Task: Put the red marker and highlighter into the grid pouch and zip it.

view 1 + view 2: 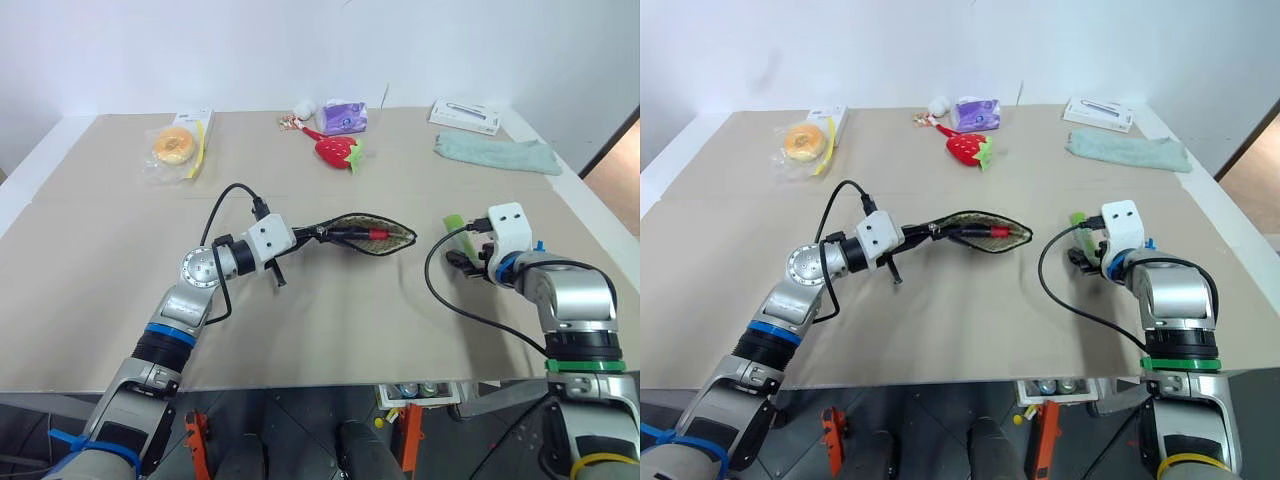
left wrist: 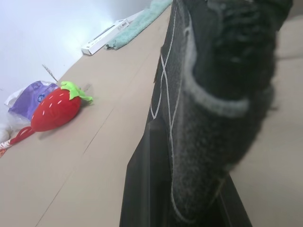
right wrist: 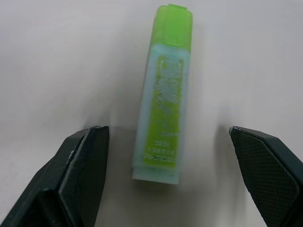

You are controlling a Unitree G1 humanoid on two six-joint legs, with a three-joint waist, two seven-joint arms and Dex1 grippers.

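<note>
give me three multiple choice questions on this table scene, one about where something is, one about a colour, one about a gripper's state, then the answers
1. Where does the highlighter lie?
A. inside the pouch
B. on the table ahead of the right gripper
C. on the green cloth

2. What colour shows on the marker end inside the grid pouch?
A. red
B. blue
C. yellow

3. How is the left gripper?
A. open over the strawberry
B. shut on the pouch edge
C. open, empty

Answers: 1 B, it lies on bare table between the open jaws. 2 A, the red marker shows in the pouch mouth. 3 B, it pinches the pouch's rim.
</note>
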